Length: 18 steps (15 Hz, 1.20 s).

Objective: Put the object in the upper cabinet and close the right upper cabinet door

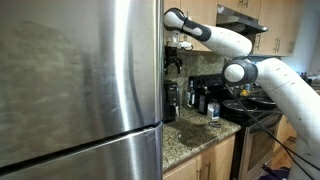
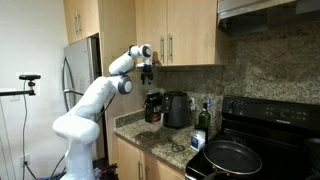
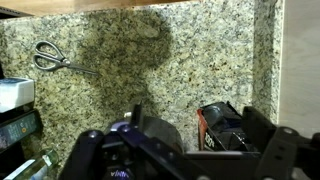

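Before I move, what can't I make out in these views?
Upper cabinet interior: exterior view, its shut doors hide it.
Gripper fingertips: too small in both exterior views.
Dark item: wrist view, partly behind the gripper, unidentifiable.
Object to stow: not identifiable in any view.

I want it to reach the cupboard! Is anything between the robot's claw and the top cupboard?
Nothing visible. The open gripper hangs right at the lower corner of the upper cabinet, which looks shut.

Upper cabinet (image 2: 190,30) cut off at top.
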Motion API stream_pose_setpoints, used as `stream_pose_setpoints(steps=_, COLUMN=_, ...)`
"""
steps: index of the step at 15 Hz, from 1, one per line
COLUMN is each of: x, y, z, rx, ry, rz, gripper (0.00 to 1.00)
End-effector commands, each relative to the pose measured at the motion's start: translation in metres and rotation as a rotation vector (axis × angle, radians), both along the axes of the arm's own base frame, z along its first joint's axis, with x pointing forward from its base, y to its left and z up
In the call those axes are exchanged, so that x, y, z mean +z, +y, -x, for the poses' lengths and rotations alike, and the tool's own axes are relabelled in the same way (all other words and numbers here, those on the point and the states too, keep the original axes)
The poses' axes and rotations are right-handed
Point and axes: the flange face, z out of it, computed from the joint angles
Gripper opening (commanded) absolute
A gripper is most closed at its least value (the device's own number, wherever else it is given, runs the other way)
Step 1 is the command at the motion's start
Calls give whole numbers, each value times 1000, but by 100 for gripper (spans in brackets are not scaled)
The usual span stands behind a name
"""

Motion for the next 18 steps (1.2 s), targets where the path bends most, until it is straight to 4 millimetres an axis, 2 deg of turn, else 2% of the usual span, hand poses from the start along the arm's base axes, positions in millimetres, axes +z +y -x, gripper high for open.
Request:
stream_pose_setpoints(steps=1, x=-45, y=16, z=-20, rx=3, ry=7, rz=47, gripper=100)
stream_pose_setpoints(steps=4, x=-77, y=30, z=-36, rx=-4, ry=-5, rz=56, gripper=100)
stream_pose_setpoints(steps=8, x=-86, y=41, z=-43, rx=-48, ry=-72, rz=106, gripper=100)
stream_pose_setpoints(steps=12, x=-99, y=30, z=-46, rx=-157, ry=-90, rz=253, gripper=100)
stream_pose_setpoints(steps=15, x=-106, y=21, z=-38, rx=-245, ry=-51, rz=360, gripper=100)
stream_pose_setpoints(steps=17, x=-107, y=20, z=-29, rx=-270, ry=26, rz=335, gripper=100)
stream_pose_setpoints(steps=18, x=-96, y=28, z=-27, rx=-241, ry=3, rz=269, gripper=100)
